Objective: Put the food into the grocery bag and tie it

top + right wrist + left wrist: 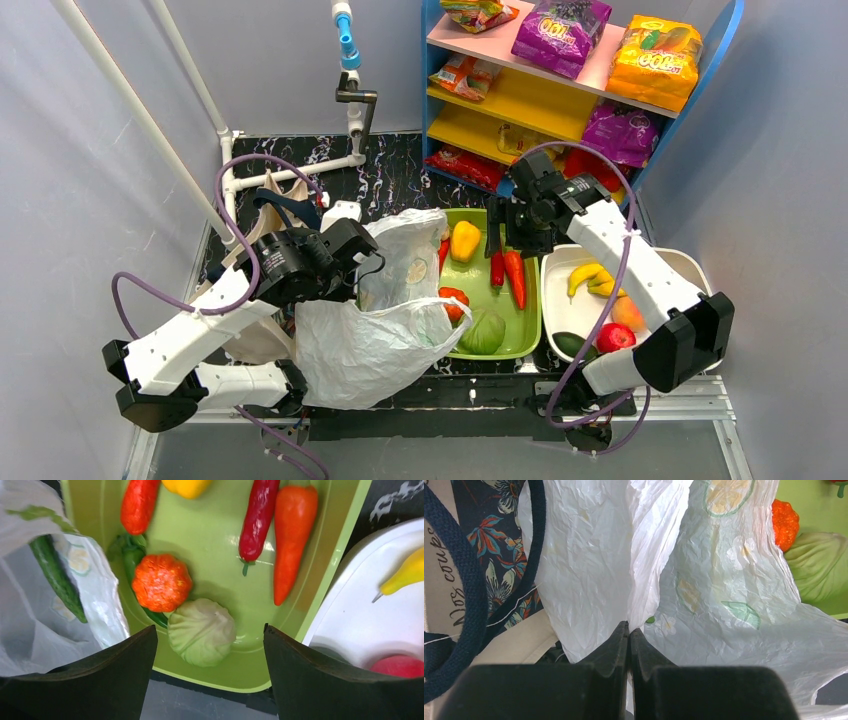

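Starting from the green tray (478, 285) in the middle of the counter (390, 180), you have the shelf (520, 100) as the biggest thing, standing just beyond the tray's far right corner. Next in size is the grocery bag (370, 350), a crumpled white heap with a faint fruit print, lying against the tray's left side with its edge draped over the tray's left rim. A floral tote bag (270, 215) sits further left of the tray, behind the grocery bag. A white tub (562, 312) stands touching the tray's right side. The purple snack packet (560, 30) and the orange-yellow snack packet (655, 62) lie on the top board of the shelf, well beyond the tray and apart from the bag. Your left hand (629, 630) is left of the tray, its fingers pressed together with a fold of the grocery bag pinched between them. Your right hand (209, 630) hangs over the tray with its fingers spread wide and nothing between them. Inside the tray, a pale cabbage (201, 631) rests at the near end, and a carrot (292, 535) lies along the right wall. The banana (585, 278) and the peach (628, 312) are in the tub right of the tray, the banana toward the far end and the peach nearer you, neither of them in the bag.
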Controlling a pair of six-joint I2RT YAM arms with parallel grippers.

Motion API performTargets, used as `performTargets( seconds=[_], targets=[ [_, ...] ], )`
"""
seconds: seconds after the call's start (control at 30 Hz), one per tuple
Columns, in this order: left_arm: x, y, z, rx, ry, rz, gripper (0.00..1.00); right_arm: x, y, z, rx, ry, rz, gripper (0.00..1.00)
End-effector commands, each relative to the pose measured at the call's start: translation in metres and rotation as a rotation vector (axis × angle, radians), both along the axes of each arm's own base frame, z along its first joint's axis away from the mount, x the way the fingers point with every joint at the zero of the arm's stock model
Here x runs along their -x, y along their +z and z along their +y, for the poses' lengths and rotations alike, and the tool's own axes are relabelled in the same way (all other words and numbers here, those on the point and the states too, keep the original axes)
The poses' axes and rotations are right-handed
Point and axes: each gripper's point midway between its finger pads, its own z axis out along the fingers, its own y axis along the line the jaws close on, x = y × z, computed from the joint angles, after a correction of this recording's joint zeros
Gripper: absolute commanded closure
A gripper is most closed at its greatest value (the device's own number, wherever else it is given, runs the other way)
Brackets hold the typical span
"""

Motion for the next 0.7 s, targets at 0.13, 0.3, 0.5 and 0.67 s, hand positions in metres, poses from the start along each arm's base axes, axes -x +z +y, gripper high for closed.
performTargets(
  seconds=[0.13,0.3,0.5,0.67],
  targets=[
    [-0.002,0.01,0.011,-0.016,0.035,-0.04,1.0,-0.01,-0.031,0.004,-0.001,-0.004,0.073,0.18],
    [-0.003,0.009,0.011,-0.011,0.036,-0.047,1.0,-0.011,-0.048,0.001,0.023,-0.004,0.11,0.18],
    [-0.002,0.009,0.013,-0.02,0.034,-0.045,1.0,-0.012,-0.066,0.004,0.005,-0.011,0.147,0.2],
    [0.001,0.006,0.012,-0.015,0.029,-0.032,1.0,-0.015,-0.081,0.011,-0.013,-0.019,0.183,0.25]
  ],
)
